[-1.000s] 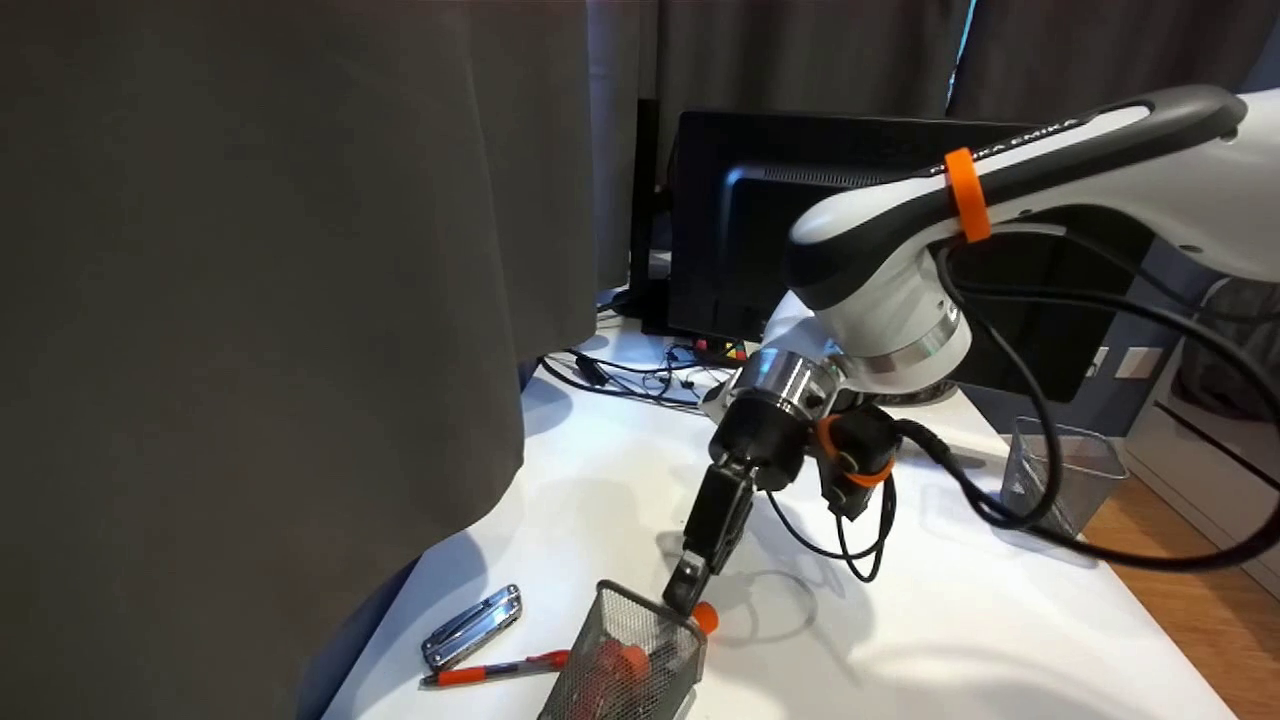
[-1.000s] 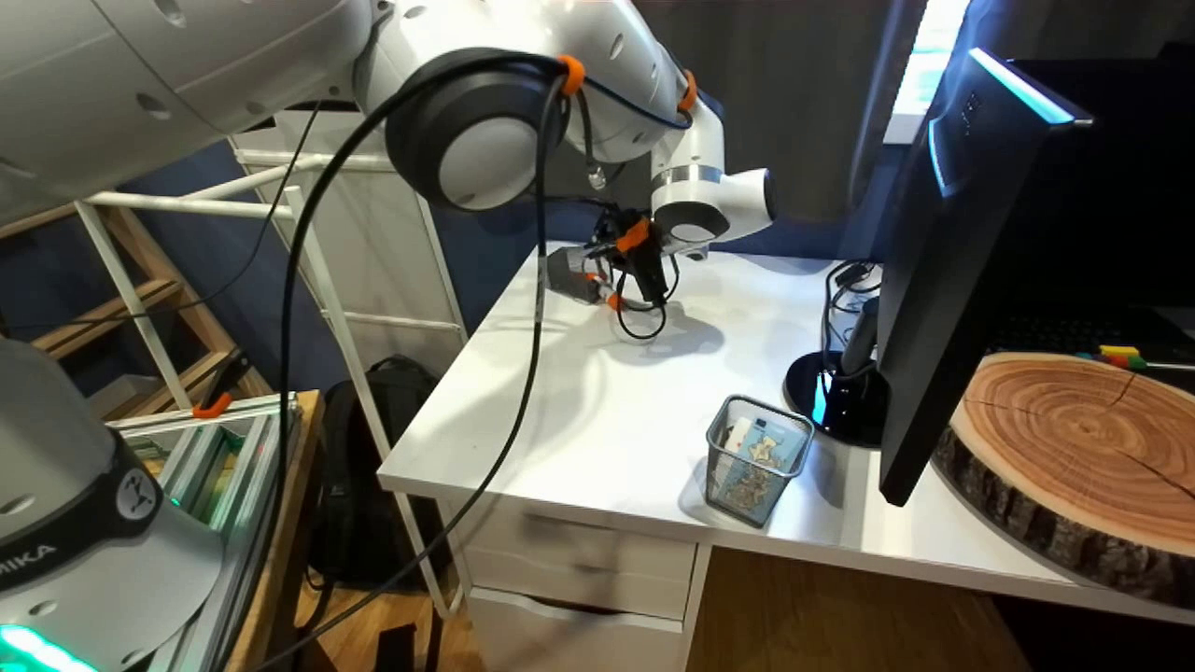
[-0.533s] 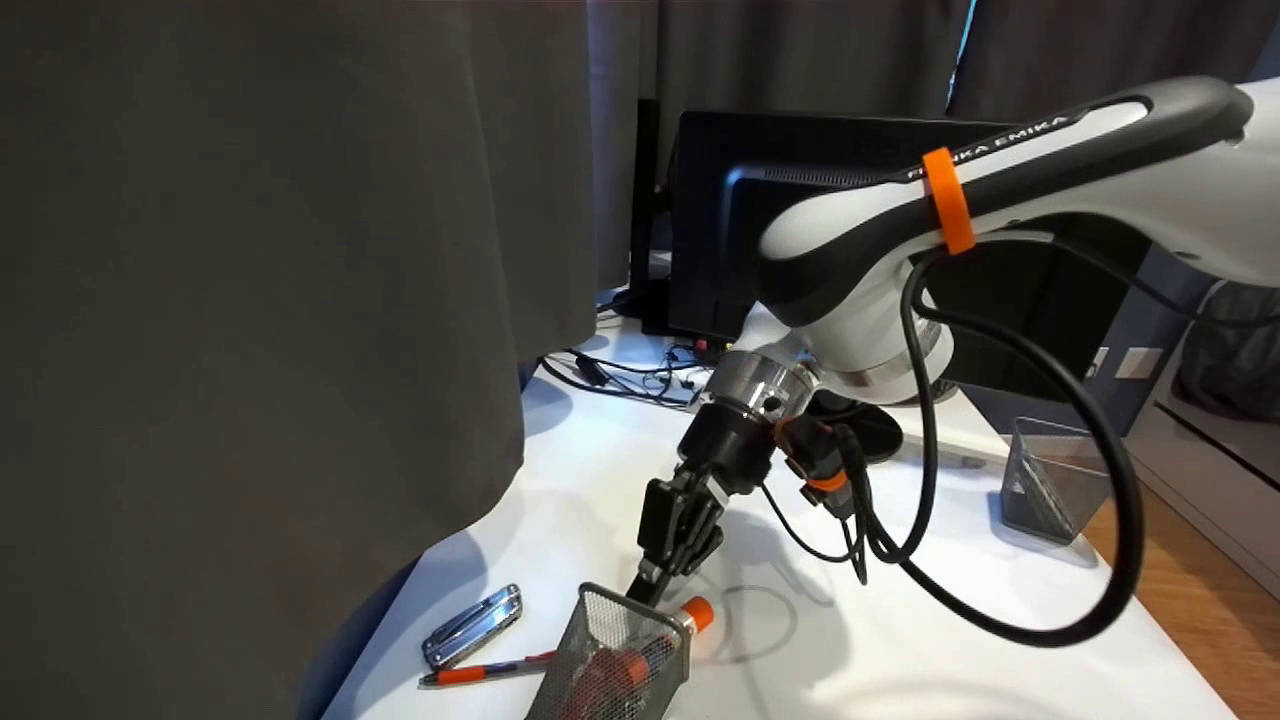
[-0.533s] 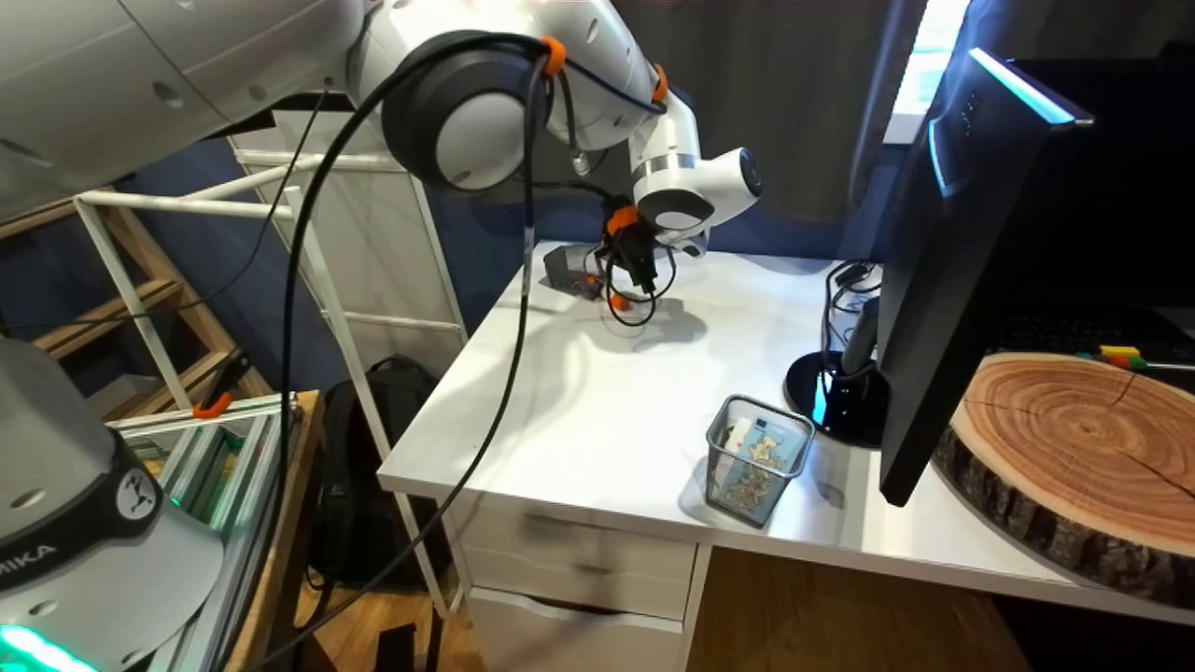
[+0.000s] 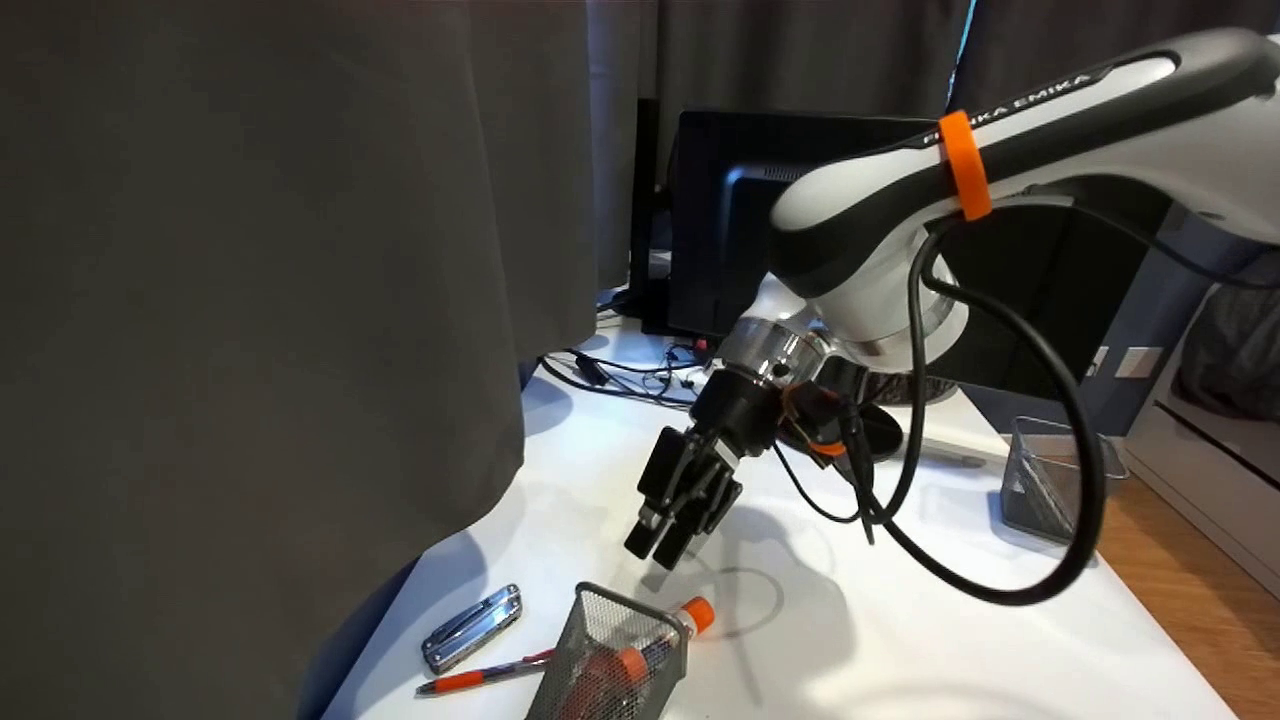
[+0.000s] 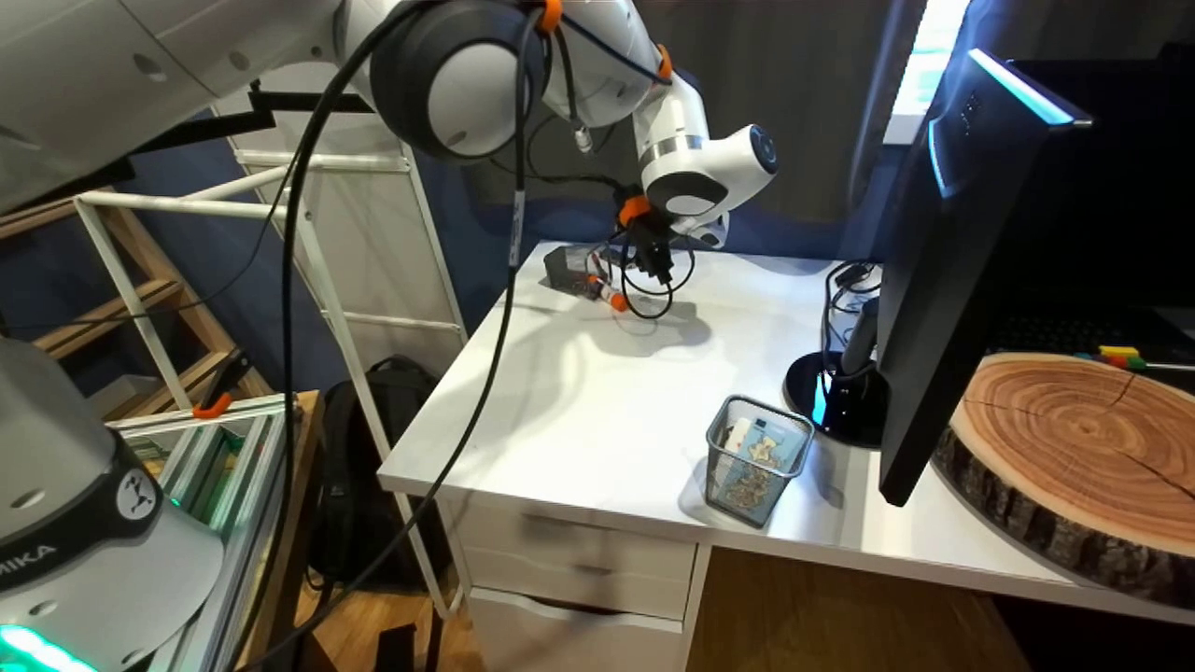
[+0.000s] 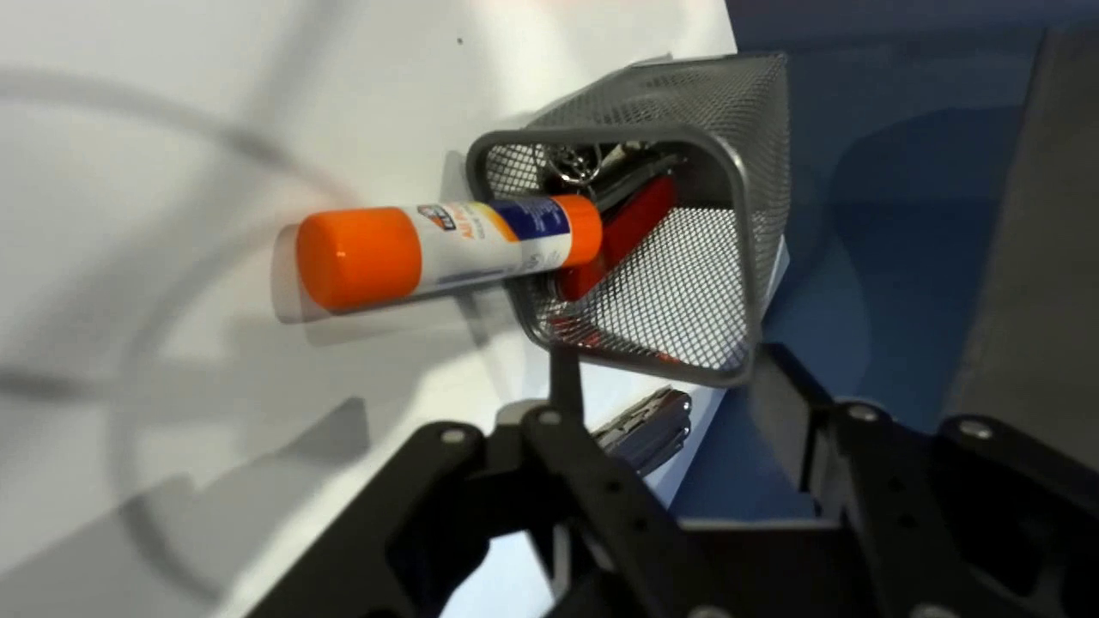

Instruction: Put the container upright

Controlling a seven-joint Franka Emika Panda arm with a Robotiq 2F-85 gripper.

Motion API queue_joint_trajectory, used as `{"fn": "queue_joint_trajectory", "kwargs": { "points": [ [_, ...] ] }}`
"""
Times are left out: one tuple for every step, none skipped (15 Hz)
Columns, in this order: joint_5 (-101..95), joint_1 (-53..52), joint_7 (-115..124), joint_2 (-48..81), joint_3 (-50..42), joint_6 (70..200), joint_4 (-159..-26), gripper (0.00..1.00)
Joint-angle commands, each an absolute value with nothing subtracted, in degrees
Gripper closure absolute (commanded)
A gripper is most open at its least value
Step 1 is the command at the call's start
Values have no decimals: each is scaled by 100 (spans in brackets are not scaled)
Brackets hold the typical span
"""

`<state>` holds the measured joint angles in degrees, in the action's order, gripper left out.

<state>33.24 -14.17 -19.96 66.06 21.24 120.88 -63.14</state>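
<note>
A cup (image 7: 691, 270) lies on its side, glue stick (image 7: 459, 245) jutting out. Just off its rim hangs the gripper (image 5: 655, 552), 2 fingers (image 7: 566, 386) parted.

I'm moving my gripper (image 5: 656, 549) clear of the container (image 5: 600, 648), which is sitting slightly shifted from a second ago.

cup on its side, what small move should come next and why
I'd likely ease the open end effector onto the rim of the cup, clear of the glue stick. The cup lies on its side and probably needs a grip to be tipped up; an exterior view shows a gap between it and the end effector, and the glue stick juts across the rim.
</note>
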Motion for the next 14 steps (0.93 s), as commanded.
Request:
{"fn": "queue_joint_trajectory", "kwargs": {
  "points": [
    [3307, -1273, -2578, 6211, 2326, 11748, -6714, 14],
    [3314, -1267, -2724, 6230, 2386, 11576, -6648, 7],
    [3307, -1303, -2828, 6273, 2420, 11458, -6561, 2],
    [3288, -1354, -2829, 6306, 2410, 11400, -6495, 0],
    [3296, -1403, -2768, 6382, 2389, 11441, -6412, 0],
    [3325, -1427, -2713, 6439, 2379, 11484, -6367, 0],
    [3354, -1439, -2690, 6487, 2372, 11529, -6334, 0],
    [3390, -1435, -2702, 6571, 2398, 11495, -6268, 0],
    [3430, -1399, -2819, 6659, 2468, 11391, -6196, 0],
    [3436, -1385, -2934, 6756, 2526, 11259, -6095, 0],
    [3420, -1394, -2974, 6819, 2547, 11159, -6026, 0],
    [3402, -1414, -2993, 6876, 2551, 11104, -5965, 0],
    [3414, -1410, -3019, 6946, 2578, 11032, -5892, 0],
    [3452, -1386, -3120, 7047, 2648, 10953, -5796, 0]
  ]
}}
